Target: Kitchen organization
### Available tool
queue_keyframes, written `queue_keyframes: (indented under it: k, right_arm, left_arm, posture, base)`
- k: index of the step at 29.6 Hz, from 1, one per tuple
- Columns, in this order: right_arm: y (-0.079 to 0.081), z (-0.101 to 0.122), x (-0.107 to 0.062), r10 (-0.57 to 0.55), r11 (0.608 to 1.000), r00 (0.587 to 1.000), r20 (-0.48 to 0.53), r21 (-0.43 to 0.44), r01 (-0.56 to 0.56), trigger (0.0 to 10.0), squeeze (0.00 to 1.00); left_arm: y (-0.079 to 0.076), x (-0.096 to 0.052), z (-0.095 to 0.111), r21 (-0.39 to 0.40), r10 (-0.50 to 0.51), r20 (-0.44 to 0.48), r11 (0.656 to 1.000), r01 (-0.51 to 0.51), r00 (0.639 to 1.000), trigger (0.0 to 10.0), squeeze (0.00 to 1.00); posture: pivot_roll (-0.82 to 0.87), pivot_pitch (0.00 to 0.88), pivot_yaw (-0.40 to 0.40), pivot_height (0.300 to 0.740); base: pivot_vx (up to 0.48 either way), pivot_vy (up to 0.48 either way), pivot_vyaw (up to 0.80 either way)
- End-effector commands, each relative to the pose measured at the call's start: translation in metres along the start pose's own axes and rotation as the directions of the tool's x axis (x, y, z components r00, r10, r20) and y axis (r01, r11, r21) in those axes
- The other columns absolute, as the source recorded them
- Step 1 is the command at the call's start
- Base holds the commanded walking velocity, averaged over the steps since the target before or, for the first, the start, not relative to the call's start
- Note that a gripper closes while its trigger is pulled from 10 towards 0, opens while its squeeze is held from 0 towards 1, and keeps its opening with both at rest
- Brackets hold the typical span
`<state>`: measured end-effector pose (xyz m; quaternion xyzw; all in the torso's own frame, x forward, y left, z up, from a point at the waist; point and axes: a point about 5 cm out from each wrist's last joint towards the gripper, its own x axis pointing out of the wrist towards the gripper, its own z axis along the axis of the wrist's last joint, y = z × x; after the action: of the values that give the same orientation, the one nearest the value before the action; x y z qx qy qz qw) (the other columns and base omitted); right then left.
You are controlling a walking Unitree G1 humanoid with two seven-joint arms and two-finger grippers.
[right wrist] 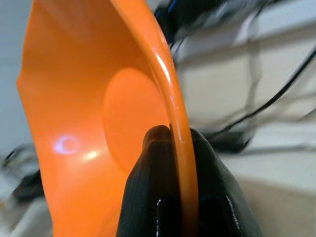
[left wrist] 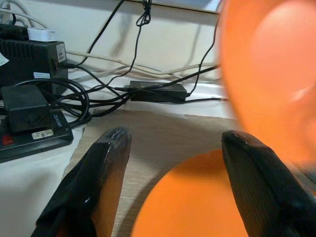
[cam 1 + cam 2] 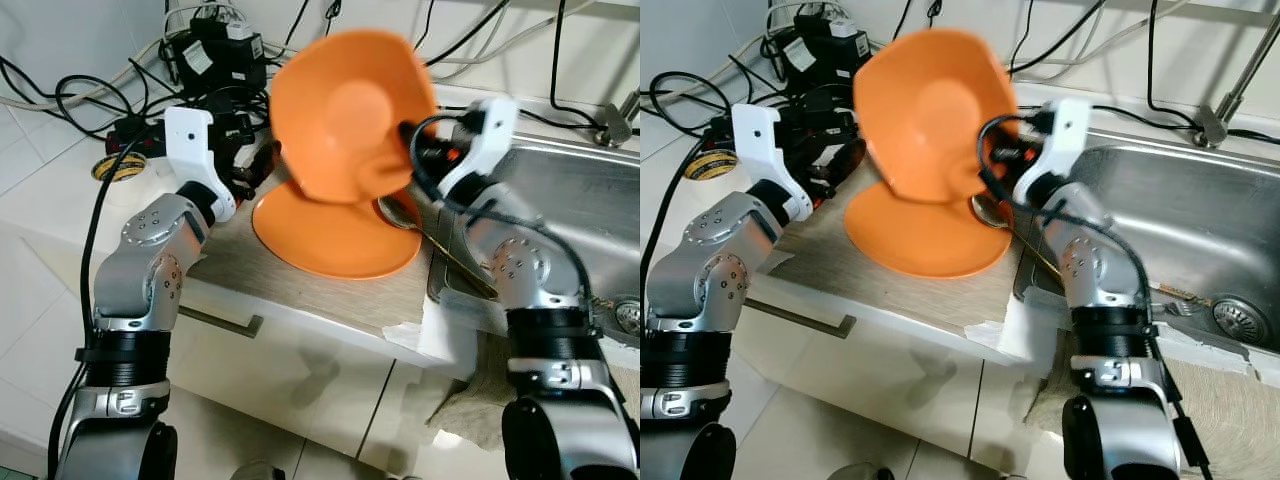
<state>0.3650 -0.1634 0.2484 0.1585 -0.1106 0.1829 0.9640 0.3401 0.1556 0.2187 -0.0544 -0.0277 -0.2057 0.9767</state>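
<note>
My right gripper (image 1: 175, 163) pinches the rim of the orange bowl (image 3: 345, 105), held tilted in the air above the orange plate (image 3: 330, 235) on the counter (image 3: 250, 270). Left gripper (image 2: 173, 163) spread wide, raised above the plate's edge. Sink (image 3: 580, 210) rim lies just right of the plate; cables (image 3: 90, 95) crowd the back.
</note>
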Motion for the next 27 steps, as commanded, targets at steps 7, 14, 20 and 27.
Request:
queue_keyframes:
  k: [7,14,20,27]
  right_arm:
    - [-0.033,0.031,-0.007,-0.16,0.977,0.975,0.152,-0.113,0.178,0.0,0.0]
    - [-0.052,0.04,-0.015,-0.229,0.94,0.954,0.194,-0.209,0.268,0.0,0.0]
    - [-0.076,0.048,-0.026,-0.311,0.895,0.925,0.219,-0.26,0.362,0.0,0.0]
    - [-0.105,0.046,-0.044,-0.412,0.835,0.888,0.205,-0.305,0.458,0.0,0.0]
  left_arm:
    - [-0.003,0.003,-0.001,0.007,-0.014,-0.005,1.0,0.014,1.0,10.0,0.0]
    - [-0.001,0.003,-0.002,0.011,-0.011,-0.009,1.0,0.011,1.0,10.0,0.0]
    - [-0.001,0.003,-0.003,0.008,-0.01,-0.011,1.0,0.01,1.0,10.0,0.0]
    - [-0.001,0.004,-0.003,0.004,-0.013,-0.013,1.0,0.013,1.0,10.0,0.0]
  posture:
    - [-0.01,0.0,0.036,0.74]
    - [-0.01,0.0,0.036,0.74]
    - [-0.01,0.0,0.037,0.74]
    - [-0.01,0.0,0.041,0.74]
  base:
    - [0.0,0.0,0.0]
    - [0.0,0.0,0.0]
    - [0.0,0.0,0.0]
    - [0.0,0.0,0.0]
